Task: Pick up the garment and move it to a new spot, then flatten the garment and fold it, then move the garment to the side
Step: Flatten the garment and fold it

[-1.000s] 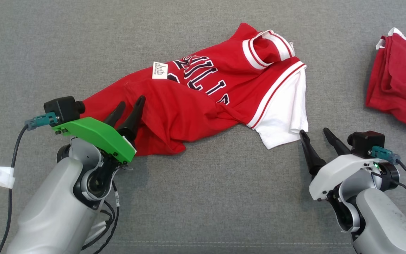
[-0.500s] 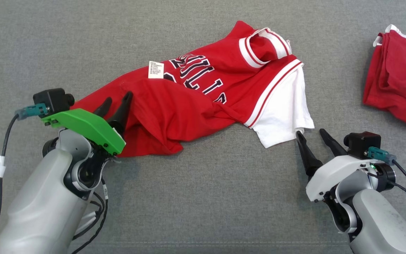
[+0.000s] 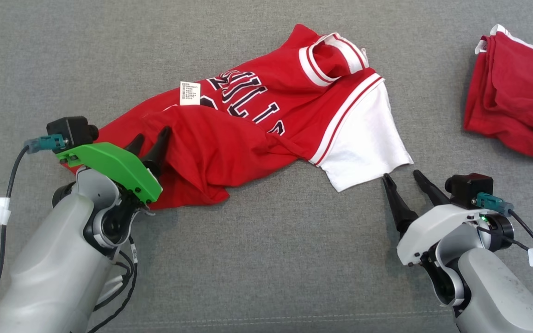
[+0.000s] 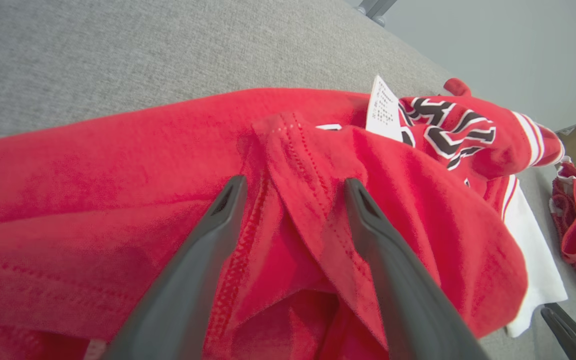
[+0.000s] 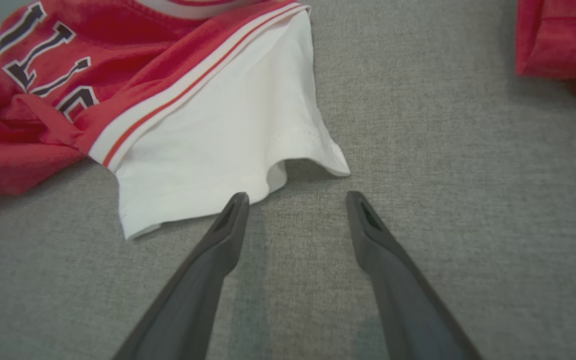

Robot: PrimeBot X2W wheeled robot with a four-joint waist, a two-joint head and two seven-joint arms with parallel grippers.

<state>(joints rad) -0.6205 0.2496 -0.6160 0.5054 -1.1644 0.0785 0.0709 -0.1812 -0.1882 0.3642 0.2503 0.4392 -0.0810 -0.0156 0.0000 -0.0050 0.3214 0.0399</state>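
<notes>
The left jaws stand wide apart at the lower left of the head view, gripping nothing. In the left wrist view their dark fingers (image 4: 193, 270) lie over the red hem of the garment (image 3: 248, 138), with a raised, stitched fold of that hem between them. The right jaws, at the lower right of the head view, are equally wide and empty. Their fingers (image 5: 208, 270) have bare grey table (image 3: 271, 254) between them, and the left-hand tip in the right wrist view sits right at the lower edge of the white sleeve (image 3: 363, 138); whether it touches is unclear. The garment, a red jersey with dark lettering and white-striped trim, lies crumpled across the middle of the head view, running from lower left to upper right, with a white label (image 3: 189, 92) turned up near its top edge. A second red garment (image 3: 511, 97) lies well apart at the upper right.
</notes>
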